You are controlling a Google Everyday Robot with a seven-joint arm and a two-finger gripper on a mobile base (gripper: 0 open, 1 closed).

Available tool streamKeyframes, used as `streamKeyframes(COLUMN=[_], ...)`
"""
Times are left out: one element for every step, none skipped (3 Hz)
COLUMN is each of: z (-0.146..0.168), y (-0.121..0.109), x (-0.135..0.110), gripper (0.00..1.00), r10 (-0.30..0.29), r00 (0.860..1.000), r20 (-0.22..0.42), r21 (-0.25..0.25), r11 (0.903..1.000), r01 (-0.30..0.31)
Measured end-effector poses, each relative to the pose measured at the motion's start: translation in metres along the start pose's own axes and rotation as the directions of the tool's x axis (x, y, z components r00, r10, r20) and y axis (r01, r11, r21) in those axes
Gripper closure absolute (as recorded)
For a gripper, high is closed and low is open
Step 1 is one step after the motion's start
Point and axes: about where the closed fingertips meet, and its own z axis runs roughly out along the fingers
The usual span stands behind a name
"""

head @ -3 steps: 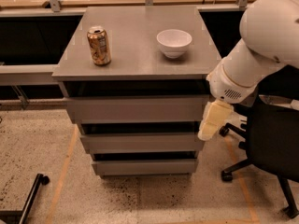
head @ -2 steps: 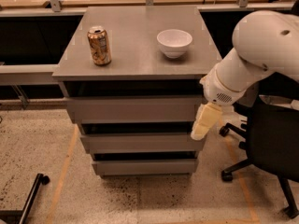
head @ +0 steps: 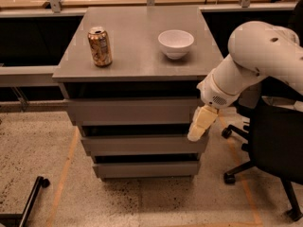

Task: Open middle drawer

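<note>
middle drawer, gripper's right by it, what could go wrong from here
1. The gripper sits at the far right end of the middle drawer, whose front has no handle; a pull from that corner could slip off or skew the drawer.
2. The can stands upright on the cabinet top; a jerky pull might topple it.
3. The office chair is close by the arm; drawing back could bump it.

Can (head: 100, 46) left, bowl (head: 175, 43) right on the cabinet top (head: 137, 60) — gripper (head: 196, 133) at the right end of the middle drawer (head: 142, 144)
</note>
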Motion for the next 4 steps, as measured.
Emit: streamKeyframes(z=[0.010, 0.035, 0.066, 0.098], y=[0.005, 0.012, 0.008, 0.002], x=[0.008, 0.019, 0.029, 0.036], gripper=[0.00, 0.00, 0.00, 0.00], r10=[0.029, 0.051, 0.056, 0.060], r00=[1.000, 0.994, 0.989, 0.989], r20=[0.012, 0.100, 0.134, 0.135], r21=[-0.006, -0.029, -0.038, -0.070], r11=[0.9996, 0.9984, 0.9979, 0.9962], r01=[-0.029, -0.049, -0.051, -0.051])
